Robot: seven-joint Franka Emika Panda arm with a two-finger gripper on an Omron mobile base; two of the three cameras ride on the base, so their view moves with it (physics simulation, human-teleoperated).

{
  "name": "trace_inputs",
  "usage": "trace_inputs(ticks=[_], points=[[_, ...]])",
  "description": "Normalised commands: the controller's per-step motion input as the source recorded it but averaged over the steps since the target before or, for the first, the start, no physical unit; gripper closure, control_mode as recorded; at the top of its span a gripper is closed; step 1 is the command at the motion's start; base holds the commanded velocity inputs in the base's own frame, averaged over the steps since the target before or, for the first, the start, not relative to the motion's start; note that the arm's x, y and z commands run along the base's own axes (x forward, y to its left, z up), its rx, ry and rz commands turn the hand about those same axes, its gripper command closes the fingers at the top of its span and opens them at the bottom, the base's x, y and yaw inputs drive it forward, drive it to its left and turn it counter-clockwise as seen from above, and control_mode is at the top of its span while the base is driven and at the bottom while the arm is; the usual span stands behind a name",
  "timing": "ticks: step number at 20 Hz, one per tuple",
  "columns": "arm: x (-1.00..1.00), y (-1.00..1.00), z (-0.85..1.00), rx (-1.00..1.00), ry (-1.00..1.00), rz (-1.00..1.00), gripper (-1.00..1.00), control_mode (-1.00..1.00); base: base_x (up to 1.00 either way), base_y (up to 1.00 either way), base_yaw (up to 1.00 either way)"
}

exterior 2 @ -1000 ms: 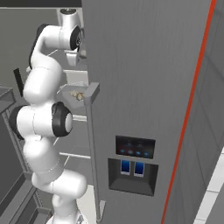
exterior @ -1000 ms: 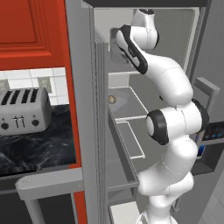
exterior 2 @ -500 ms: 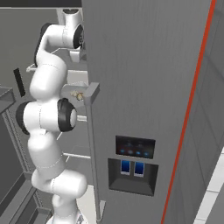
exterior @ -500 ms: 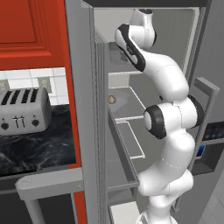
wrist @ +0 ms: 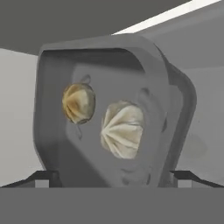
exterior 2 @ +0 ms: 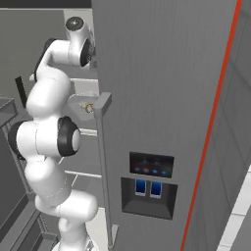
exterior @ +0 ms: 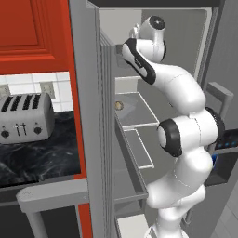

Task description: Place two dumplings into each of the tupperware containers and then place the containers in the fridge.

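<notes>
The hand view looks into the darker grey tupperware container [wrist: 52, 78] from close by. Two dumplings lie in it: a browner one [wrist: 78, 103] and a paler pleated one [wrist: 122, 129]. My gripper [wrist: 113, 177] is open, one fingertip [wrist: 43, 177] on each side of the container's near end, gripping nothing. In the left base view the arm reaches into the upper part of the open fridge [exterior: 176, 37]. One shelf lower rests the other tupperware container [exterior: 135, 111] with a dumpling [exterior: 119, 105] in it. The right base view also shows this container [exterior 2: 78, 100] and its dumplings [exterior 2: 88, 107].
The fridge's left door edge [exterior: 93, 116] stands close to the arm's left. The right door [exterior 2: 162, 73], with its bar handle [exterior 2: 103, 166] and dispenser panel [exterior 2: 149, 188], blocks the right side. A toaster [exterior: 23, 116] sits on the dark counter [exterior: 37, 158] under a red cabinet [exterior: 32, 32].
The gripper has opened and let go of the darker container inside the fridge. The upper arm has shifted slightly; the base has not moved.
</notes>
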Motion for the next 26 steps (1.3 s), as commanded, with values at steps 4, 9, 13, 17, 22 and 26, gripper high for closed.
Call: trace_inputs(ticks=[4, 9, 13, 17, 22, 26], points=[[-0.32, 0.0, 0.5, 0.0, -0.07, -0.01, -1.0, -1.0, 0.0, 0.0, 0.0], [-0.66, -0.1, 0.53, 0.0, 0.0, -0.07, -1.0, -1.0, 0.0, 0.0, 0.0], [-0.96, 0.0, 0.42, -0.05, 0.04, -0.04, -1.0, -1.0, 0.0, 0.0, 0.0], [-1.0, 0.0, -0.01, -0.01, -0.09, -0.02, -1.0, -1.0, 0.0, 0.0, 0.0], [-1.0, -0.07, -0.05, 0.0, -0.27, -0.02, -1.0, -1.0, 0.0, 0.0, 0.0], [-1.0, -0.03, 0.0, 0.0, -0.01, 0.0, -1.0, -1.0, 0.0, 0.0, 0.0]])
